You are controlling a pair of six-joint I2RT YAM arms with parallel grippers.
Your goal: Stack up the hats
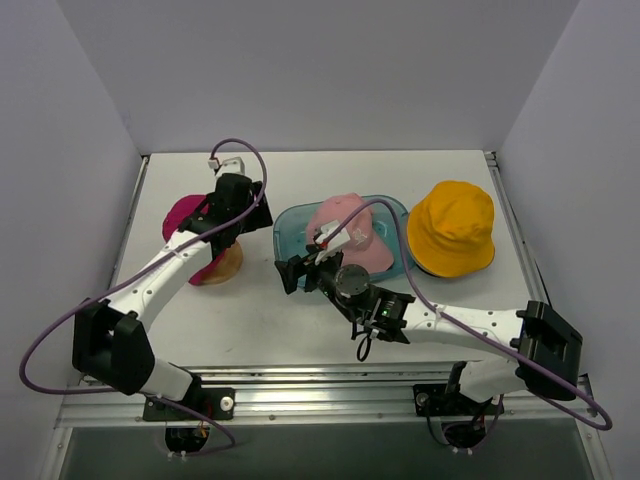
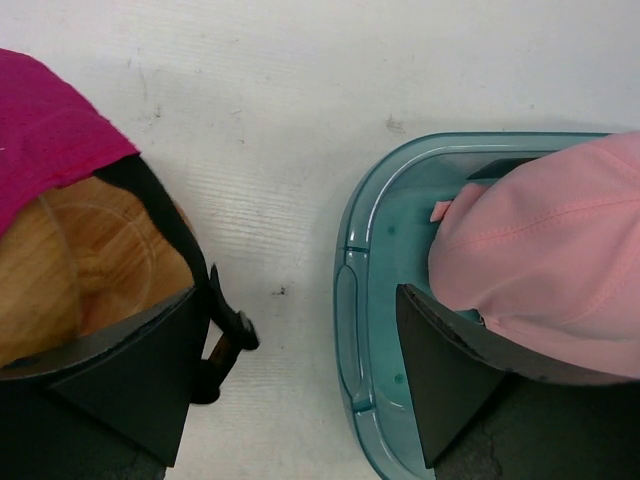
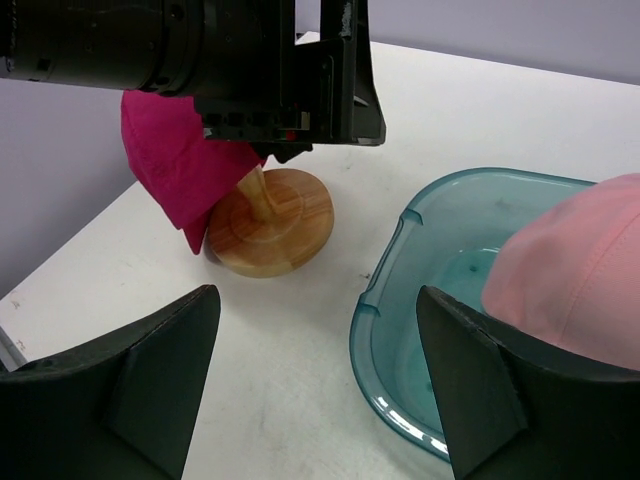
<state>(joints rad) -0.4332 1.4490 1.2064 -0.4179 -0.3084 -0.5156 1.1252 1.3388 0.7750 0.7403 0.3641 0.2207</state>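
Observation:
A magenta hat (image 1: 185, 215) hangs on a wooden stand (image 1: 222, 265) at the left. My left gripper (image 1: 243, 208) hovers open just right of that stand. In the left wrist view its fingers (image 2: 130, 375) straddle bare table between the stand (image 2: 90, 265) and a teal tray (image 2: 362, 300). A pale pink hat (image 1: 345, 232) lies in the tray (image 1: 288, 228). A yellow-orange hat (image 1: 452, 228) rests on the table at the right. My right gripper (image 1: 292, 272) stands open by the tray's near left corner, holding nothing (image 3: 315, 385).
White walls close in the table on the left, back and right. The left arm's wrist (image 3: 200, 50) hangs over the stand's base (image 3: 270, 222) in the right wrist view. Both arms' purple cables loop above the table.

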